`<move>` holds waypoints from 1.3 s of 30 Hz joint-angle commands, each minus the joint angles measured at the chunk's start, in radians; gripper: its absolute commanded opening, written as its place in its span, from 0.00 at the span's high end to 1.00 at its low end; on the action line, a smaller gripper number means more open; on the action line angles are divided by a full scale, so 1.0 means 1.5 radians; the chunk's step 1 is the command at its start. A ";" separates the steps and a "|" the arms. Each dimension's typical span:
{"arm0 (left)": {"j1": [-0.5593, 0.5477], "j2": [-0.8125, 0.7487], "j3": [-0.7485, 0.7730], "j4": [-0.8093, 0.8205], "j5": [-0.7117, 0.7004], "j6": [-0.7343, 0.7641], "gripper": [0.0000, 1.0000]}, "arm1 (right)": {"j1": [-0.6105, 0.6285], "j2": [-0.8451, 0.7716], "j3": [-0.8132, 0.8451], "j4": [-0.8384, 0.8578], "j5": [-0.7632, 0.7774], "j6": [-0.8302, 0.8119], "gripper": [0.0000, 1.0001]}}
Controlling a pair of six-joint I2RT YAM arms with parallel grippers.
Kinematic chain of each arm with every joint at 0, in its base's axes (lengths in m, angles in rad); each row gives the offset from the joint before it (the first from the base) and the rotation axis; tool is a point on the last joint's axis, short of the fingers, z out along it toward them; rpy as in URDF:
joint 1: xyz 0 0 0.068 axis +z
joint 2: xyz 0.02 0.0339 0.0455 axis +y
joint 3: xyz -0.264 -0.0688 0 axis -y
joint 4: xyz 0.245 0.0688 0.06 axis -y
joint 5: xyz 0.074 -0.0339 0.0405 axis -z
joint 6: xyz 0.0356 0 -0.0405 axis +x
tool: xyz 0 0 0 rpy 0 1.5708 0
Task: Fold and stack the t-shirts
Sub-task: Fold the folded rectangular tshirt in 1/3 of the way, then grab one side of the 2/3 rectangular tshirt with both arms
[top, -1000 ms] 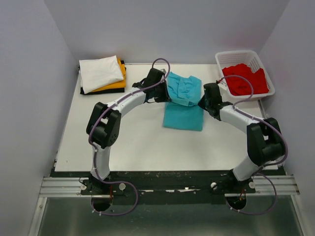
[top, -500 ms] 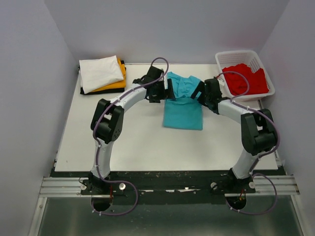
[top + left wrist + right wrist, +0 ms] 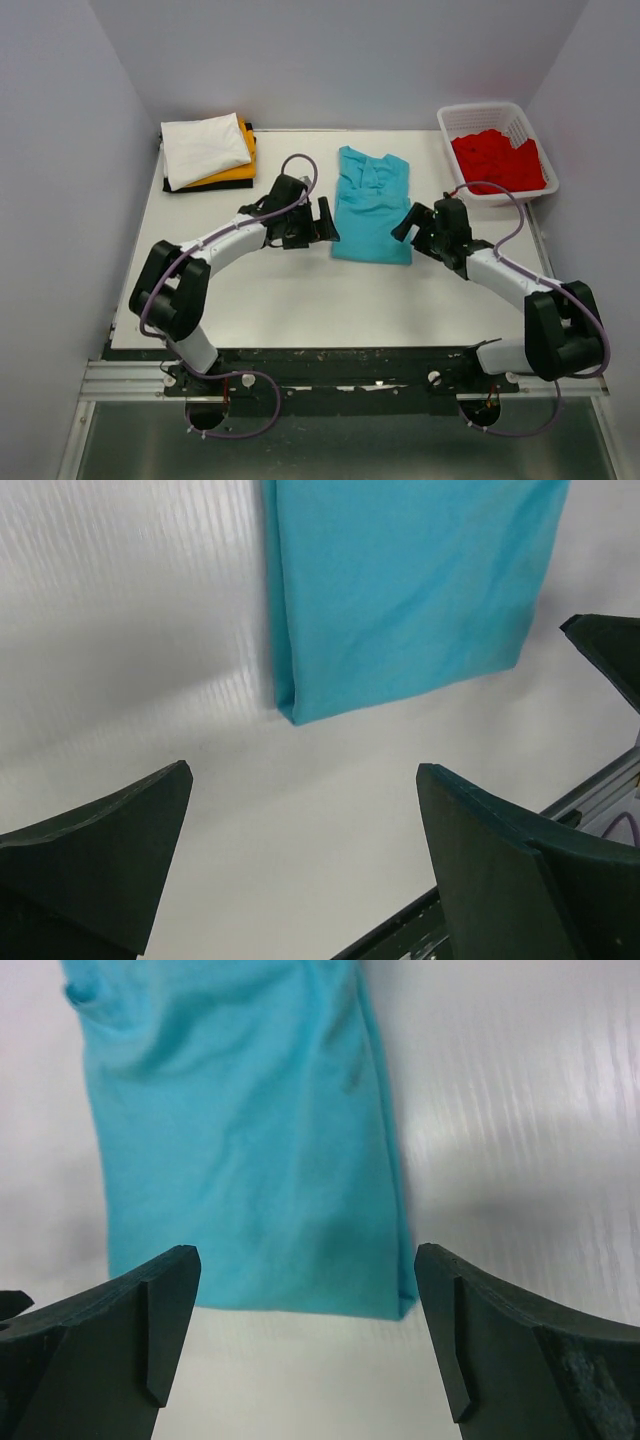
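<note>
- Fingers of the left gripper (image 3: pixel 329 221) stood spread wide and held nothing, just beside the teal t-shirt (image 3: pixel 372 200) at its 9 o'clock.
- At the shirt's 3 o'clock, the right gripper (image 3: pixel 404 222) showed its fingers (image 3: pixel 160 1310) equally wide apart, empty and clear of the cloth.
- The shirt lay folded lengthwise mid-table (image 3: pixel 270 290), collar toward 12 o'clock.
- A folded stack (image 3: pixel 205 150) sat at 10 o'clock, and a red t-shirt (image 3: pixel 497 160) filled the basket (image 3: pixel 497 108) at 2 o'clock.
</note>
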 commanded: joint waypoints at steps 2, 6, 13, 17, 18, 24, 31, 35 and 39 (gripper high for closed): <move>-0.026 0.040 -0.040 0.066 0.049 -0.047 0.08 | -0.002 -0.001 -0.037 -0.055 -0.017 0.040 0.07; -0.036 0.077 -0.024 0.064 0.041 -0.060 0.25 | -0.002 0.024 -0.042 -0.051 -0.013 0.062 0.16; -0.062 0.136 0.009 0.032 0.006 -0.079 0.38 | -0.002 0.020 -0.072 -0.037 0.017 0.090 0.24; -0.062 0.169 0.037 0.017 -0.016 -0.090 0.48 | -0.002 0.017 -0.085 -0.033 0.018 0.090 0.29; -0.062 0.179 0.046 0.011 -0.020 -0.092 0.51 | -0.003 0.017 -0.088 -0.034 0.019 0.089 0.30; -0.062 0.217 0.078 -0.014 -0.034 -0.100 0.81 | -0.002 0.033 -0.100 -0.025 0.018 0.090 0.36; -0.061 0.230 0.078 0.009 -0.015 -0.100 1.00 | -0.002 0.039 -0.109 -0.014 -0.031 0.087 0.59; -0.064 0.216 0.059 0.026 -0.013 -0.103 1.00 | -0.001 0.032 -0.137 0.015 -0.069 0.088 0.69; -0.064 0.171 -0.008 0.089 0.012 -0.092 1.00 | -0.002 0.018 -0.161 0.028 -0.112 0.077 0.99</move>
